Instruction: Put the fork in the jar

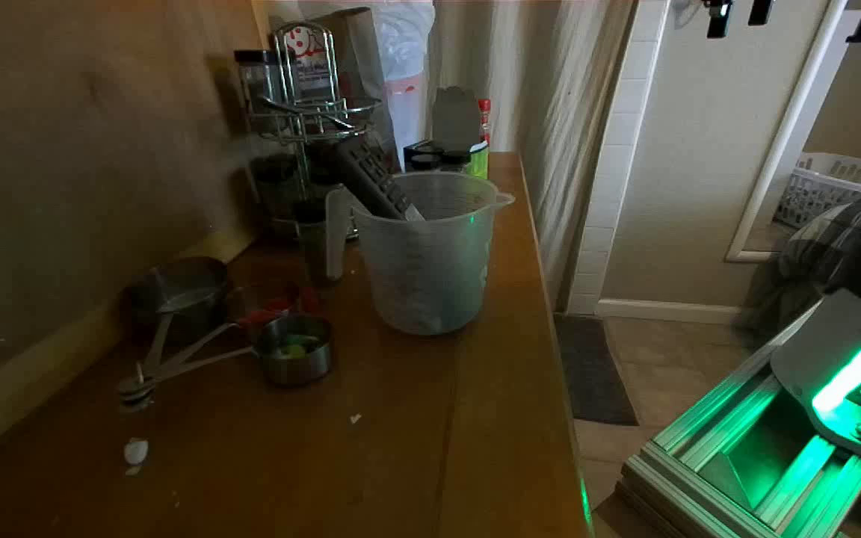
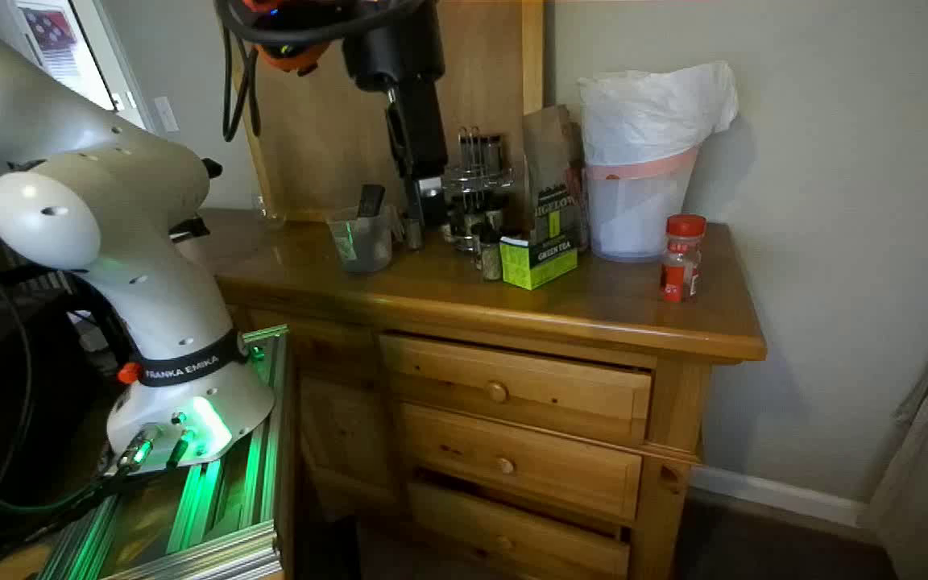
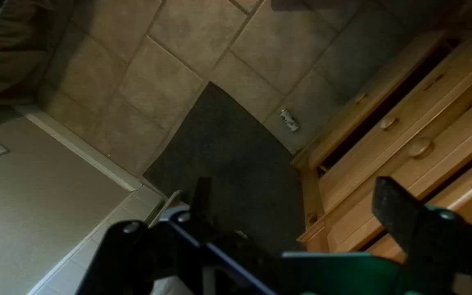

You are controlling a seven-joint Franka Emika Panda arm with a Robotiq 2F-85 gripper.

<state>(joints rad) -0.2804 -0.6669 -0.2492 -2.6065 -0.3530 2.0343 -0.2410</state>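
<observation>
Though likely light, judged the translucent measuring jug (image 1: 430, 273) stiff with slight give at the rim (image 1: 430, 220), slick-walled, hardly fragile; best held by the side handle (image 1: 335, 233). Stood upright on the wooden dresser (image 1: 505, 373), with handle toward the wall panel (image 1: 87, 149), spout (image 1: 506, 200) toward the dresser's edge. Could not single out a fork; possibly the black utensil (image 1: 374, 179) leaning inside, with long axis slanting up over the handle-side rim. If so, probably rigid; best pinched at the protruding upper end. Noted the wire spice rack (image 1: 303, 137) nearby. Farther out, saw the gripper (image 3: 293, 188) with fingers (image 3: 393, 203) spread wide and nothing between.
</observation>
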